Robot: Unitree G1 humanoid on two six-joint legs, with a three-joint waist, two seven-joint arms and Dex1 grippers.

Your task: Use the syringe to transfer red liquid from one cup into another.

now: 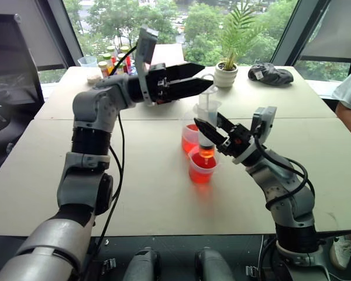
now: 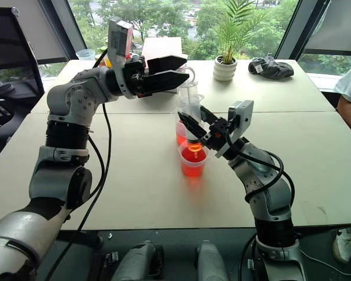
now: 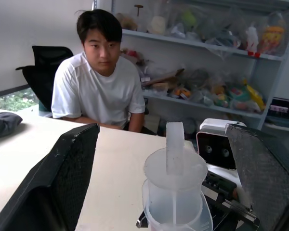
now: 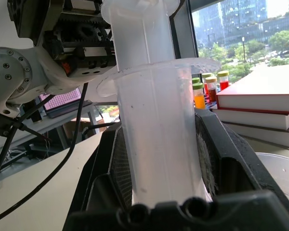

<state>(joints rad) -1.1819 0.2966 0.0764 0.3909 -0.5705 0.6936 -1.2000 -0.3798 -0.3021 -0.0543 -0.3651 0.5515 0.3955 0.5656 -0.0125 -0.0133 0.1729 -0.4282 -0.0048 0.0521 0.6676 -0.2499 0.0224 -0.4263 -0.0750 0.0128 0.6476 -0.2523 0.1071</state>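
Plunger top [image 3: 175, 144]: unobstructed between left hand [image 1: 196, 79] fingers.
Cups [image 1: 202, 167]: blocked rightward by right hand [image 1: 210, 133].
Table [image 1: 146, 193] front: open.

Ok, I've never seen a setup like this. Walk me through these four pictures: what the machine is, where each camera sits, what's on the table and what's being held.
This is a humanoid robot with two arms, each ending in a two-fingered black gripper. The two wide pictures come from cameras in its head, looking down over the arms. The other two come from cameras on its wrists, looking along the fingers.

The right gripper is shut on a big clear syringe, held upright with its nozzle dipped in a cup of red liquid. A second cup of red liquid stands just behind it. The left gripper is open, its fingers on either side of the plunger without touching it.

Further back on the table are a potted plant, small bottles and a dark bundle. A person sits beside it.
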